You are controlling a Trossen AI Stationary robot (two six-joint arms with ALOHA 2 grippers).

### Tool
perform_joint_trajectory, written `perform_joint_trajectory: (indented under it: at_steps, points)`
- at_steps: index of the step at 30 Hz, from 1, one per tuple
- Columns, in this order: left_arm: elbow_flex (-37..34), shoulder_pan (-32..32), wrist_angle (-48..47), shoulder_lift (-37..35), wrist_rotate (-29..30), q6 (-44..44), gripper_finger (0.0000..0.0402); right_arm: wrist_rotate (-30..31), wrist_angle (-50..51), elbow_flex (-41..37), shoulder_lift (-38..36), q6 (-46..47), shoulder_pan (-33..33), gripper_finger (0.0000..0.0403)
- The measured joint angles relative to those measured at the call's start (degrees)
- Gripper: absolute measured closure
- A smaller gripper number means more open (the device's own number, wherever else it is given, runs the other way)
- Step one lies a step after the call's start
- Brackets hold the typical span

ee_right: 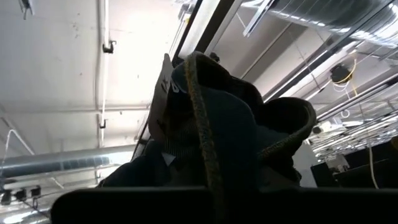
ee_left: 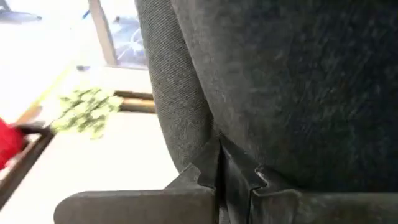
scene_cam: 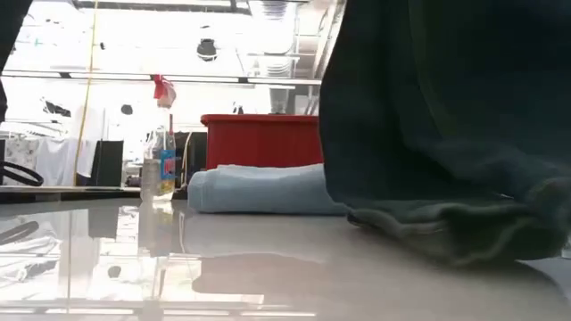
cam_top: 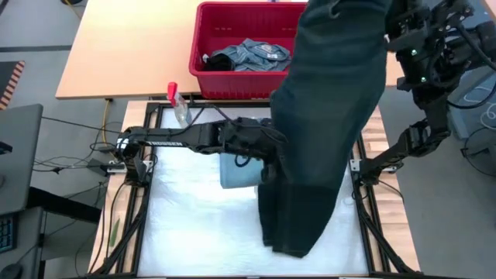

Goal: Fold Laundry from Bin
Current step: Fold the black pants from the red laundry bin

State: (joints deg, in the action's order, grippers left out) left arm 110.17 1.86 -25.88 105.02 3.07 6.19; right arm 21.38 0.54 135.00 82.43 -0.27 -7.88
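A long dark blue-grey garment [cam_top: 325, 132] of the laundry hangs from my right gripper [ee_right: 186, 124], raised high at the far right, down to the table; its lower end [scene_cam: 446, 223] lies bunched on the white tabletop. My left gripper [ee_left: 221, 186] reaches in from the table's left, shut on the garment's left edge partway down. A folded light blue cloth [cam_top: 236, 172] lies flat on the table beside that gripper. The red bin [cam_top: 248, 46] stands on the far table with a faded denim garment [cam_top: 252, 54] inside. My left gripper pinches the hanging garment's left edge [ee_left: 214, 155] between its two fingers, coming nearly level from the table's left. The cloth folds over there, and the garment runs on above and below the fingers. My right gripper holds the garment's upper end [ee_right: 211, 118], bunched in several layers with a stitched seam between the fingers. The fingers point upward. The garment hangs below them, with its lower end [cam_top: 291, 240] on the table.
A clear spray bottle with a red top [cam_top: 178, 105] stands at the table's far left corner. A fuzzy green ball [ee_left: 87, 112] lies beyond the garment by the frame rail. Bare white tabletop [cam_top: 194, 225] lies to the near left.
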Motion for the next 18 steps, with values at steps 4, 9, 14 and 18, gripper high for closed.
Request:
perform_joint_trajectory:
  at_steps: [4, 9, 14, 18]
  points:
    - [0.0, -1.5, -7.1, -4.2, 2.3, -3.2, 0.0402, -0.5, 2.8, 0.0, -1.5, -2.2, 1.7, 0.0363]
    - [0.0, -4.4, -15.8, -10.9, 5.0, -6.2, 0.0401, -0.1, 7.8, 0.2, -4.9, -7.1, 4.1, 0.0363]
    - [-4.8, -7.6, -12.1, -17.0, 7.6, -7.0, 0.0401, 0.0, 14.7, 0.2, -6.3, -4.8, 6.5, 0.0363]
    - [-15.4, -12.2, 4.1, -21.3, 5.1, -1.8, 0.0401, -1.1, 18.9, -0.3, -5.4, -1.9, 10.4, 0.0363]
